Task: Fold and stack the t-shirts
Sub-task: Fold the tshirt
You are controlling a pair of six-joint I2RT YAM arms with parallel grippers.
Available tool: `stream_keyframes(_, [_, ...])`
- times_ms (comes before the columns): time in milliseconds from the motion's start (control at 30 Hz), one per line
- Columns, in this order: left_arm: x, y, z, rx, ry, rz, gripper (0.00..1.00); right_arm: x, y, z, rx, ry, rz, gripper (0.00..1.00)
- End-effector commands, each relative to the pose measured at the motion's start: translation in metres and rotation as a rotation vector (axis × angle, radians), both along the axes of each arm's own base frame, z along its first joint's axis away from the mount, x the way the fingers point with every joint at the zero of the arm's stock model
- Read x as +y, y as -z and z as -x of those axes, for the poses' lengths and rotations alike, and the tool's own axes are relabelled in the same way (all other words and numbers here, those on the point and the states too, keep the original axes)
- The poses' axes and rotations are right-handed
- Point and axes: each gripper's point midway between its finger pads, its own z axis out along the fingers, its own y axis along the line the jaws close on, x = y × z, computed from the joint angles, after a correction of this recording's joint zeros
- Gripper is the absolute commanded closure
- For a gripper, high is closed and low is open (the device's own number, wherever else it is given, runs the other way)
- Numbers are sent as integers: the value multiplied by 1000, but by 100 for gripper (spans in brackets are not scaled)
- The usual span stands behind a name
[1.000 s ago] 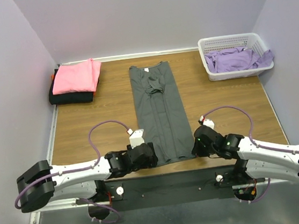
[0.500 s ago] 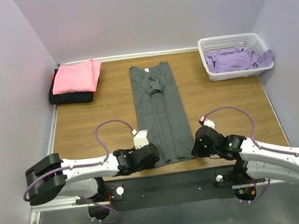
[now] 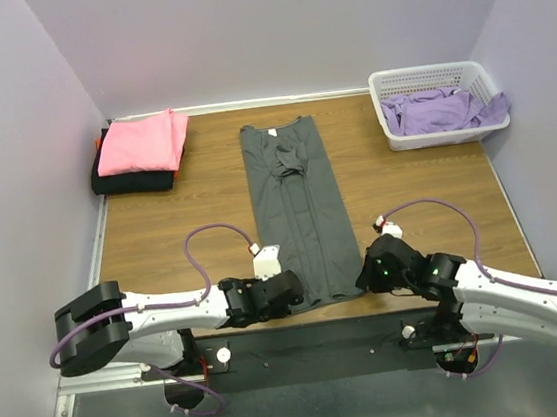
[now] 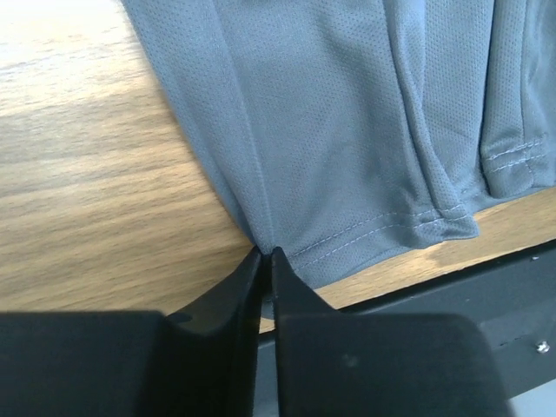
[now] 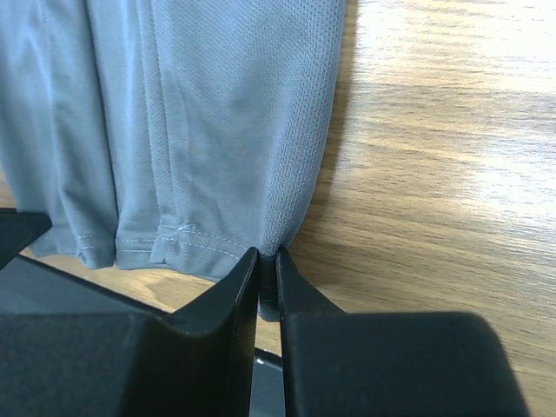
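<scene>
Draws left gripper [image 4: 265, 254] and right gripper [image 5: 268, 254] slightly back since before, both clamped narrow on charcoal t-shirt [image 3: 296, 206] hem corners. Leaves pink t-shirt [image 3: 140, 144] on black t-shirt [image 3: 133, 182], seemingly folded; lavender t-shirts [image 3: 438, 110] untouched.

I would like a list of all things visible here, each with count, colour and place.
grey t-shirt: one, dark grey, table's middle, folded narrow
black t-shirt: one, black, far left, folded
pink t-shirt: one, bright pink, atop the black t-shirt
basket: one, white, far right
lavender t-shirts: count unclear, lavender, in the basket
table: one, brown wood
left gripper: one, black, shut on the grey hem's left corner
right gripper: one, black, shut on its right corner
</scene>
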Motion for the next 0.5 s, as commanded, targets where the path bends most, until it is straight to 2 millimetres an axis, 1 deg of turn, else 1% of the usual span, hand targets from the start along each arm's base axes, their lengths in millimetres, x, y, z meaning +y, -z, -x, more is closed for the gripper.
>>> stream_keyframes(0, [8, 10, 8, 31, 3, -63, 99, 2, 0, 2, -10, -17, -18, 80])
stream_keyframes(33, [8, 11, 9, 32, 5, -68, 100, 2, 0, 3, -9, -18, -19, 80])
stream_keyframes(67, [8, 12, 9, 33, 4, -68, 100, 2, 0, 3, -10, -21, -18, 82])
stream_keyframes(133, [8, 13, 7, 24, 0, -72, 100, 3, -1, 2, -11, -26, -17, 89])
stream_keyframes(167, [8, 12, 6, 17, -3, -72, 100, 3, -2, 1, -13, -24, -17, 95])
stream_keyframes(200, [7, 11, 5, 10, -10, -66, 100, 4, -3, 0, -21, -20, -18, 97])
stream_keyframes(300, [0, 2, -6, -41, -30, -32, 100, 4, -8, -6, -46, -9, -17, 98])
stream_keyframes(333, [-5, 0, -9, -57, -36, -9, 100, 4, -11, -8, -55, -5, -18, 98])
stream_keyframes(400, [-7, 1, -14, -84, -38, -2, 100, 6, -18, -13, -77, -5, -20, 98])
stream_keyframes(433, [-16, -2, -17, -101, -38, 37, 100, 5, -20, -16, -93, 5, -13, 98])
stream_keyframes(467, [-18, -1, -19, -107, -39, 42, 100, 7, -24, -20, -107, 1, -6, 98])
